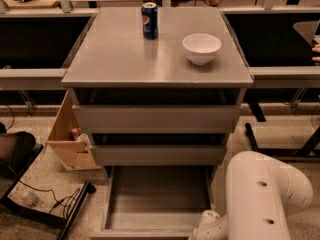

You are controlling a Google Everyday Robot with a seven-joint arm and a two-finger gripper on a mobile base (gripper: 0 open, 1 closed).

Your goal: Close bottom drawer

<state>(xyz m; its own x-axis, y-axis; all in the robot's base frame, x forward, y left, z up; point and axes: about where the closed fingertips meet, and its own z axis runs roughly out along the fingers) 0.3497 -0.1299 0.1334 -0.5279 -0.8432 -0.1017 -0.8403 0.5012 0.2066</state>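
The bottom drawer [157, 196] of the grey cabinet [157, 64] is pulled far out. Its shallow grey tray is empty, and its flat front lies along the bottom edge of the view. The two taller drawers above it, the top one [156, 118] and the middle one [158, 154], stick out slightly. My white arm [265, 194] comes in at the bottom right. Its wrist joint [207, 225] is beside the drawer's front right corner. My gripper is below the frame's edge and out of view.
A blue soda can [149, 20] and a white bowl [201, 48] stand on the cabinet top. A wooden box [70, 136] leans on the floor to the cabinet's left. Cables and a black stand [47, 206] lie at the bottom left. Table legs [255, 134] are on the right.
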